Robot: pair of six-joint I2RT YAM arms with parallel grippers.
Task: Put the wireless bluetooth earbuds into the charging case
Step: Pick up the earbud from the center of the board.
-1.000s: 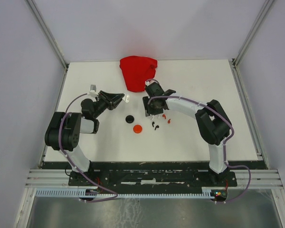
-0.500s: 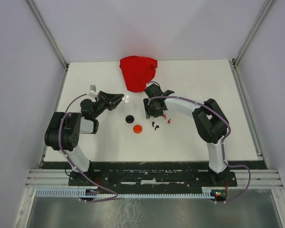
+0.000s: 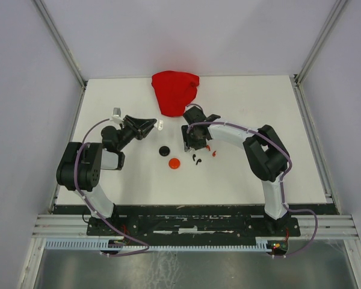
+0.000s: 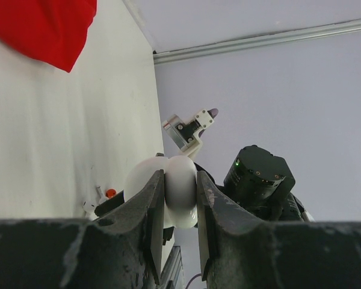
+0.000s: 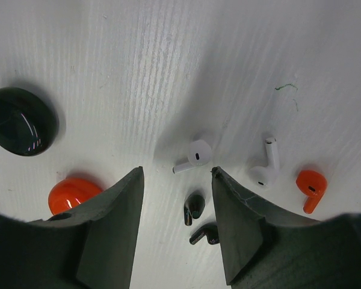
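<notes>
My left gripper is shut on a white round charging case and holds it above the table, left of centre. My right gripper is open and points down over the earbuds. A white earbud lies just beyond the gap between its fingers. A second white earbud and a red earbud lie to the right. Two black earbuds lie between the fingers. In the top view the right gripper hovers over the white earbuds.
A black case and a red case lie on the white table, left of the earbuds. Both also show in the right wrist view, black case and red case. A red cloth lies at the back.
My right gripper has shifted slightly toward the earbuds. The left arm with the white case has not moved.
</notes>
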